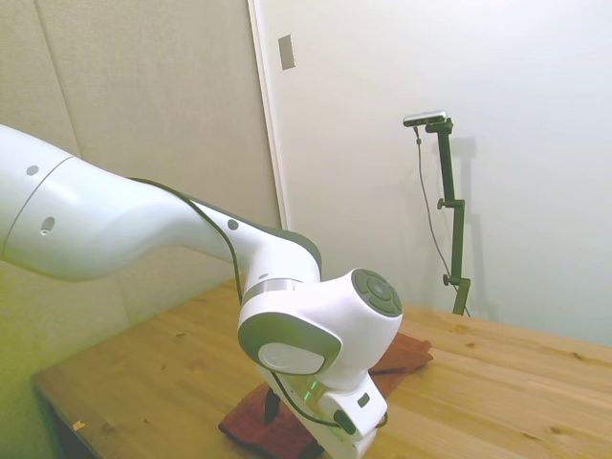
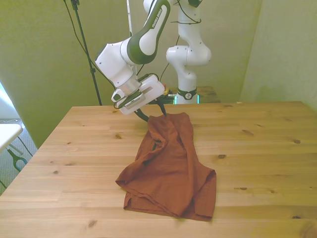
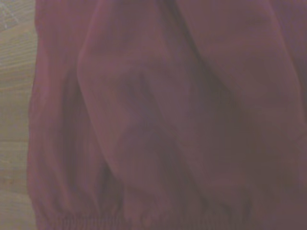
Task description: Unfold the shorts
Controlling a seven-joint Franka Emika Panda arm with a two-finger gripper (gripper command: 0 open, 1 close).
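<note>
Where gripper [image 2: 154, 112] meets cloth, wrinkled shorts [image 2: 171, 166]

Rust-red shorts [image 2: 171, 168], wrinkled and partly folded, lying mid-table, far end resting on the table

The arm hides most of the shorts [image 1: 397, 356] in the side view.

The soft, wrinkled cloth shorts [image 2: 171, 166] are rust red all over, with darker red in the folds. The flat wooden table [image 2: 257, 148] is light yellow-brown with small dark knots. The smooth round robot arm [image 2: 143, 42] is white with dark grey bands.
</note>
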